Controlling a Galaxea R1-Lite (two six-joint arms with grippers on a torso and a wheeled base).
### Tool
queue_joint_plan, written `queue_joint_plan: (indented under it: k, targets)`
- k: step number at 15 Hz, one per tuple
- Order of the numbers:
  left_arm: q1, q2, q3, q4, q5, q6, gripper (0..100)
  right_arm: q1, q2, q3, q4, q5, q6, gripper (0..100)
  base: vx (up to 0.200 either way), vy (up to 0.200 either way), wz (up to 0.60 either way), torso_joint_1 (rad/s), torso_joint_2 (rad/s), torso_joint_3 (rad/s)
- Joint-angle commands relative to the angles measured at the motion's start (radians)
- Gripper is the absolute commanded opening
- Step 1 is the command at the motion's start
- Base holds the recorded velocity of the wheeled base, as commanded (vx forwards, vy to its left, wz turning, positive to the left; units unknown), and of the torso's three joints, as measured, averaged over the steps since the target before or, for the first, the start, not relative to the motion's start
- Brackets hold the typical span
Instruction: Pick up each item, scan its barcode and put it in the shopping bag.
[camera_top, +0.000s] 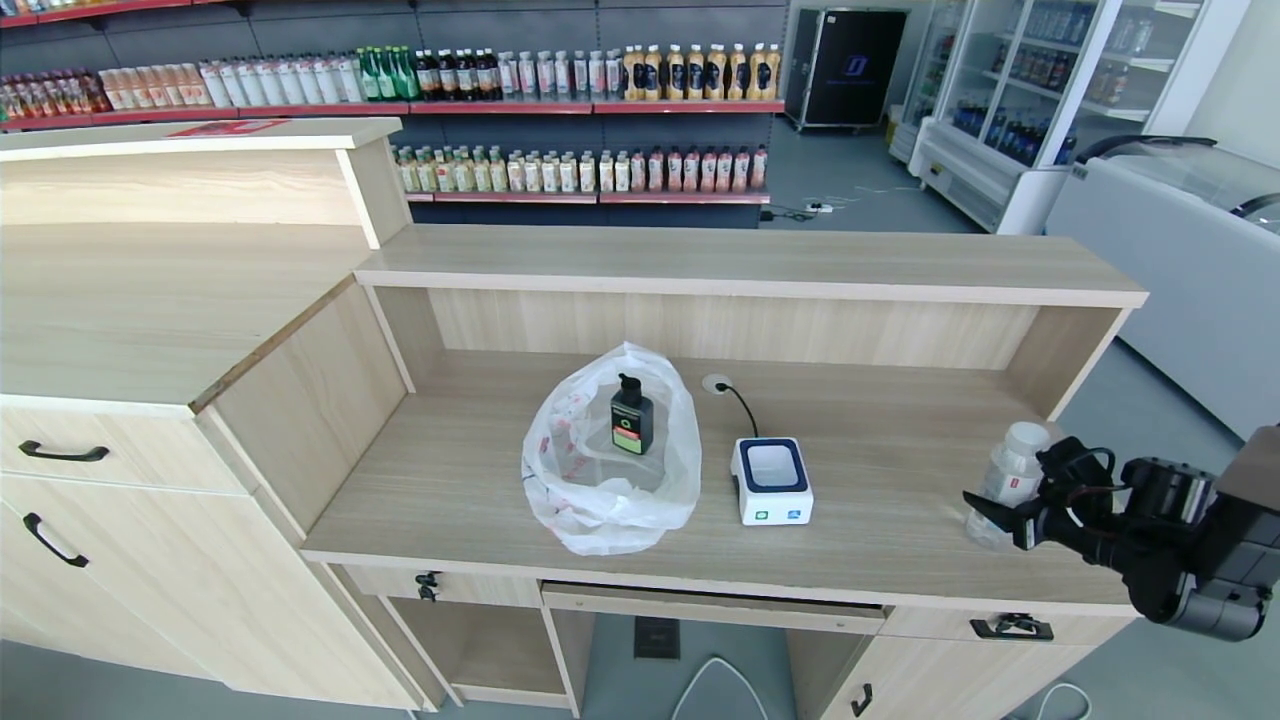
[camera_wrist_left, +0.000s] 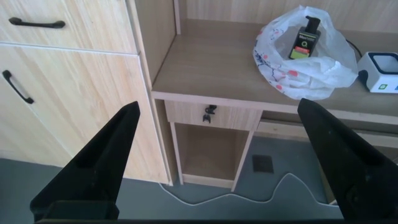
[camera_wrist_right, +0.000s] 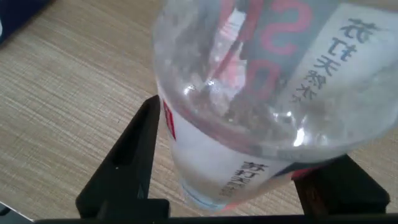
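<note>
Clear bottle (camera_top: 1012, 458), white-capped with a red and white label, stands at the right end of the table (camera_top: 880, 520), close to the front edge and well apart from the other things. My right tool (camera_top: 1010, 492) is closed on it low down, one finger on each side of its body. In the right wrist view the two dark fingers (camera_wrist_right: 127, 168) press against the bottle's sides with the wood grain of the table under it. I cannot tell whether its base rests on the table or is just off it.

My left tool (camera_wrist_left: 217, 168) is spread wide and holds nothing. It hangs high, off the left front corner of the table, and between its fingers I see the small locked drawer (camera_wrist_left: 211, 115) under the table edge and the cupboard (camera_wrist_left: 68, 87) with black handles beside it.

Near the middle of the table sits the shopping bag (camera_top: 600, 505), thin white plastic with red print, its mouth open upward. A black pump bottle (camera_top: 631, 420) with a green and red label stands upright inside it. Just beside the bag, on the side toward the clear bottle, lies the scanner (camera_top: 770, 480), a white box with a dark-framed window facing up. Its black cable (camera_top: 741, 405) runs back to a round hole in the table.
</note>
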Motion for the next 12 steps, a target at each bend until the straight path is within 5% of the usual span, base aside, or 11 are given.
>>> queue_joint_plan:
  k: [1,6,8,12]
  targets:
    - [0.001,0.0,0.0,0.0,0.001,0.0,100,-0.001,0.001,0.0,-0.001,0.0,0.001,0,0.0,0.0,0.0,0.0,0.0,0.0]
    - [0.001,0.0,0.0,0.0,0.001,0.0,100,-0.001,-0.01,0.001,-0.031,0.002,0.049,0,0.0,0.0,0.0,0.0,0.0,0.0]
    - [0.001,0.0,0.0,0.0,0.001,0.0,100,-0.003,-0.056,0.01,-0.029,0.068,0.112,0,0.0,0.0,0.0,0.0,0.0,0.0]
    - [0.001,0.0,0.0,0.0,0.001,0.0,100,0.002,-0.47,0.073,0.049,0.359,0.411,0,0.0,0.0,0.0,0.0,0.0,0.0]
